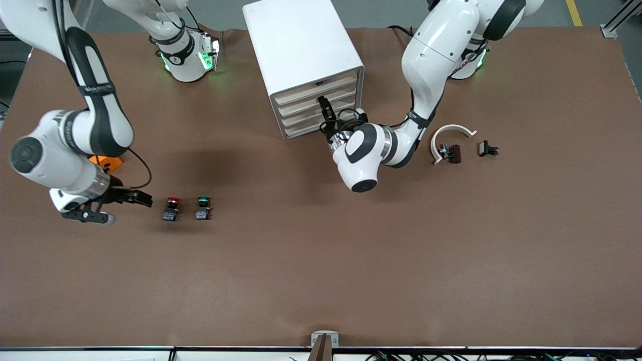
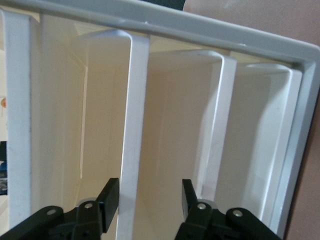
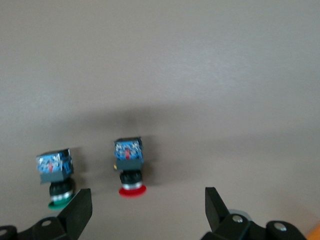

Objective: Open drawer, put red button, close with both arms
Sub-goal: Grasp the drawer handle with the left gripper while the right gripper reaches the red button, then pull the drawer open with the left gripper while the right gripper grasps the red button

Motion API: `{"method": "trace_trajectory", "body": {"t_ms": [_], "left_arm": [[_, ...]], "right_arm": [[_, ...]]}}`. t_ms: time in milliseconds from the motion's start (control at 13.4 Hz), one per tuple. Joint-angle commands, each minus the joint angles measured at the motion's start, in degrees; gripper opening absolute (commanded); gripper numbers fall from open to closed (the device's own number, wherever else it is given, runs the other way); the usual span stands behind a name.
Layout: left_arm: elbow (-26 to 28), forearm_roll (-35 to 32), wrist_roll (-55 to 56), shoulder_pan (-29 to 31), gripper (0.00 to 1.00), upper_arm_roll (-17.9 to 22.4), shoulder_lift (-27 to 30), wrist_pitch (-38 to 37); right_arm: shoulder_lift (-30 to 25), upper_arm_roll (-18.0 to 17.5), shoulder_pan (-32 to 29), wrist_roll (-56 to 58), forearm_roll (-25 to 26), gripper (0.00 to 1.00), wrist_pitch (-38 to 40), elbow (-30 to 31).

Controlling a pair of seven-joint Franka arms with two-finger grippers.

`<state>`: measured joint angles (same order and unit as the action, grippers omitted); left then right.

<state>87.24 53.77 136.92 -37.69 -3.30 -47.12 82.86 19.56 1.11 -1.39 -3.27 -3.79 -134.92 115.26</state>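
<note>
The red button (image 1: pixel 172 208) lies on the table (image 1: pixel 351 260) just beside the wide-open, empty right gripper (image 1: pixel 131 202); probably light and rigid, best pinched across its blocky body. The left gripper (image 2: pixel 150 197), open, straddles a handle of the drawer cabinet (image 1: pixel 301 45).

A robotics lab or test workshop, judging by a wide table (image 1: pixel 321 281) under plain brown covering with two white arms bolted along one edge, bases (image 1: pixel 188 57) lit green. Grey shop floor past the table edge, with a strip of yellow floor tape (image 1: pixel 574 12) and an aluminium frame profile (image 1: pixel 619 20) at one corner. Cables (image 1: pixel 401 357) trailing along the edge nearest the front camera, beside a small camera mount (image 1: pixel 324 343). Loose test props scattered about: white drawer unit (image 1: pixel 306 60), push-buttons (image 1: pixel 171 208), small clips (image 1: pixel 488 149).
</note>
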Motion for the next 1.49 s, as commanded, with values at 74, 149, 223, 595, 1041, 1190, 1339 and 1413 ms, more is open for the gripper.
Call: {"method": "trace_trajectory", "body": {"t_ms": [74,149,223,595,1041,1190,1339,1413], "left_arm": [[-0.6,1.2,0.8,-0.3,0.06,0.1,-0.3,-1.1],[-0.7,1.2,0.7,-0.3,0.00,0.1,-0.3,-1.0],[-0.8,1.2,0.7,0.0,0.00,0.1,-0.3,-1.0],[-1.2,0.8,1.0,2.3,0.00,0.5,0.1,-1.0],[-8.0,0.8,0.1,9.6,0.00,0.7,-0.3,0.0],[-9.1,0.6,-0.1,11.3,0.00,1.3,-0.3,0.1],[-10.6,0.5,-0.3,11.2,0.00,4.0,-0.3,0.4],[-10.9,0.5,-0.7,11.3,0.00,4.5,-0.3,1.2]], "right_arm": [[4.6,0.1,1.6,-1.2,-0.6,1.00,-4.1,-1.0],[5.7,0.1,1.6,-1.2,-0.6,1.00,-5.3,-0.9],[7.0,0.1,1.6,-1.2,-0.6,1.00,-6.8,-0.7],[10.5,0.1,3.8,-5.0,-0.6,1.00,-11.5,-0.3],[12.0,0.2,4.3,-5.2,-0.3,0.87,-14.8,0.8],[12.0,0.2,4.3,-5.2,-0.3,0.28,-14.1,0.8],[11.9,0.2,4.0,-5.2,-0.3,0.00,-13.9,0.7],[11.6,0.2,3.9,-5.3,-0.3,0.00,-13.1,0.6]]}}
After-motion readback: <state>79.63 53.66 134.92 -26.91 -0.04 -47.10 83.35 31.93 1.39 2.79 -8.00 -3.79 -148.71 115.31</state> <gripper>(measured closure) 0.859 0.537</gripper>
